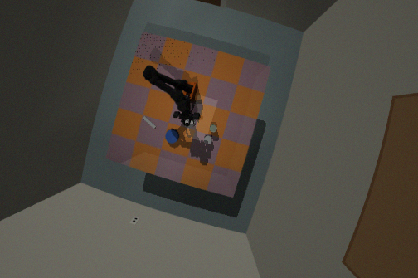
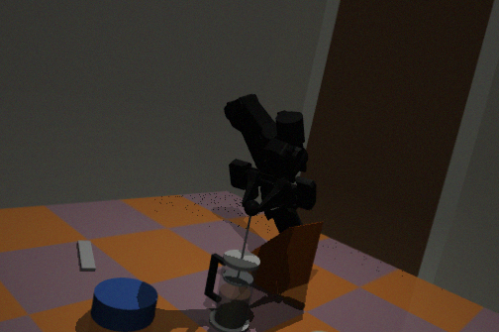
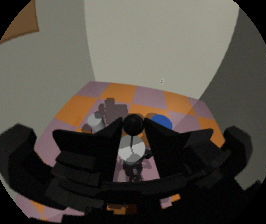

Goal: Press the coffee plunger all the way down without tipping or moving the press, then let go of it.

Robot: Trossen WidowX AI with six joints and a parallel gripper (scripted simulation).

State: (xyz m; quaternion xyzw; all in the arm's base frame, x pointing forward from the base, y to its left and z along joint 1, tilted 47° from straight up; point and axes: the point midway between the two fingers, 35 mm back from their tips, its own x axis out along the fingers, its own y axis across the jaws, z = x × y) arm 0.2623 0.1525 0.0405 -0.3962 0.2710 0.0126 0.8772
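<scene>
Gripper [image 2: 251, 204] clamped on plunger knob [image 3: 132, 123]

Top view looks straight down from far; exterior sits low and near; wrist peers past the fingers. All share the checkered table [image 1: 137, 97].

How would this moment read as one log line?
gripper: shut on plunger knob | rod: raised | press: upright

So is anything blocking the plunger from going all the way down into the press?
Nothing visible does. The claw is shut on the knob, the rod runs straight down to the lid, and the brown panel stands beside the press, not over it.
</scene>
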